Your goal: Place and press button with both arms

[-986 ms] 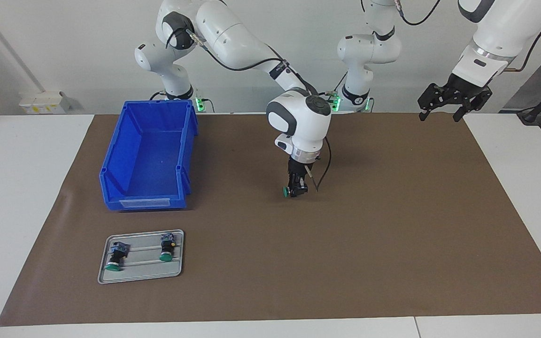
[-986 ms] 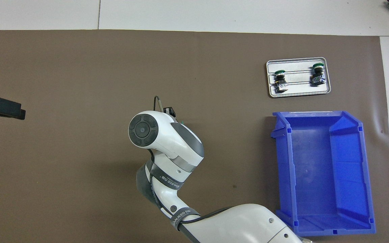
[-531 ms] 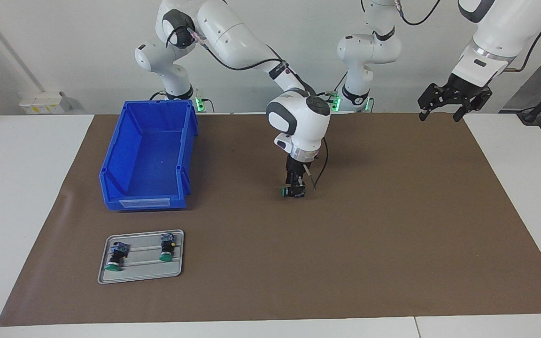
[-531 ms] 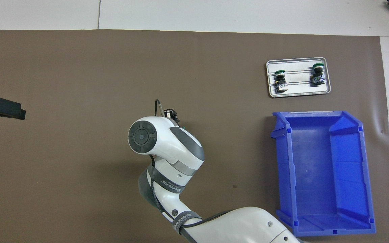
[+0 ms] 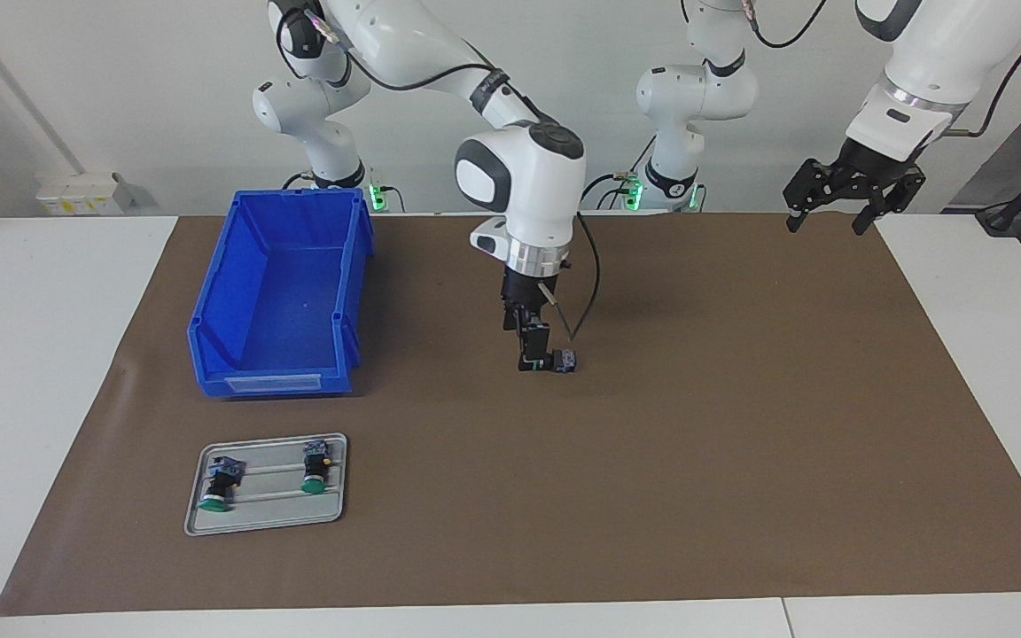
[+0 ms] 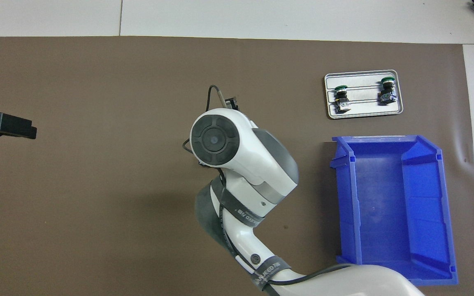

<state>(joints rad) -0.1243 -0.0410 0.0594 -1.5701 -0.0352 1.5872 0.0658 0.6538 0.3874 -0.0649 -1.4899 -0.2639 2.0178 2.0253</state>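
Placing step looks finished. I see the thumb-sized green-capped, black-bodied button [image 5: 557, 361] lying on its side mid brown mat [image 5: 741, 443]. Black right gripper [image 5: 534, 347] well above it, fingers apart. Black left gripper [image 5: 840, 197] waits, spread wide. Next: left descends onto the cap.
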